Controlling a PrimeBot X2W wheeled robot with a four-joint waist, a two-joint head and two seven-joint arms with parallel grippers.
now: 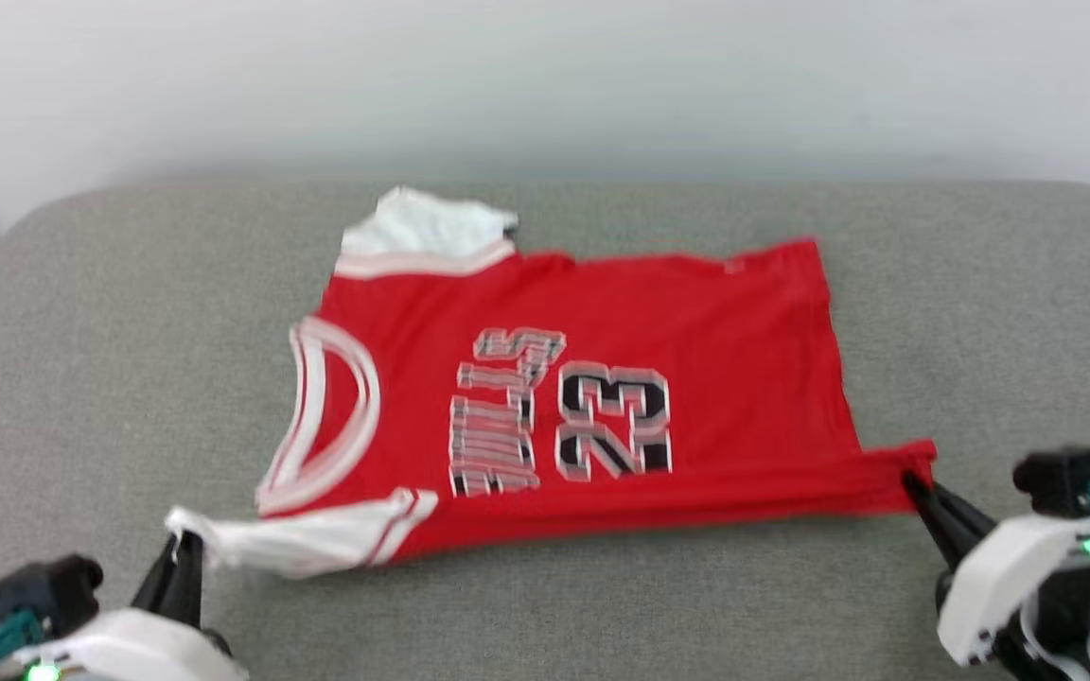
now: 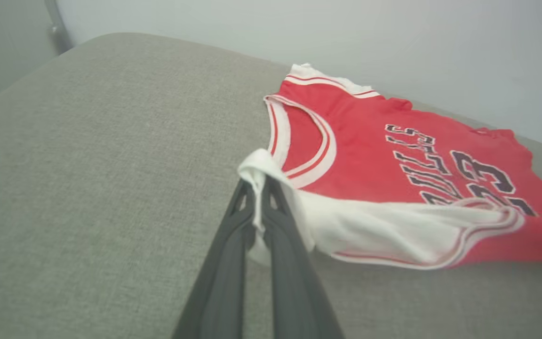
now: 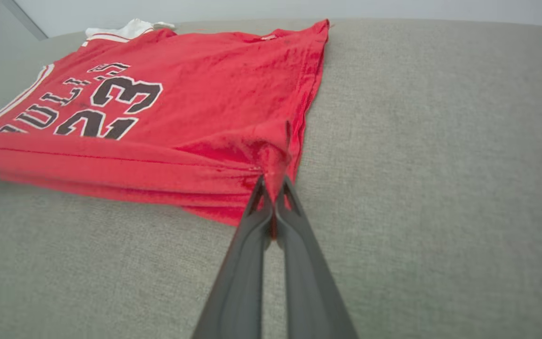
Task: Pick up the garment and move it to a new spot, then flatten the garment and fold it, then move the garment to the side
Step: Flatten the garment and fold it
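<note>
The garment (image 1: 696,350), a red jersey with white striped trim and a black 23, lies spread sideways on the grey cushion, neck hole to the left. My left gripper (image 1: 184,547) is shut on its white near-left sleeve; the left wrist view has the sleeve (image 2: 257,174) pinched between the dark fingers (image 2: 233,245). At the near-right, my right gripper (image 1: 914,484) is shut on the red hem corner, seen bunched at the fingertips (image 3: 273,181) in the right wrist view. The near edge of the garment (image 3: 111,165) is stretched between the two grips.
The grey fabric cushion (image 1: 129,378) extends around the garment, with bare room on the left, right and near side. A pale wall (image 1: 545,85) rises behind the cushion's far edge.
</note>
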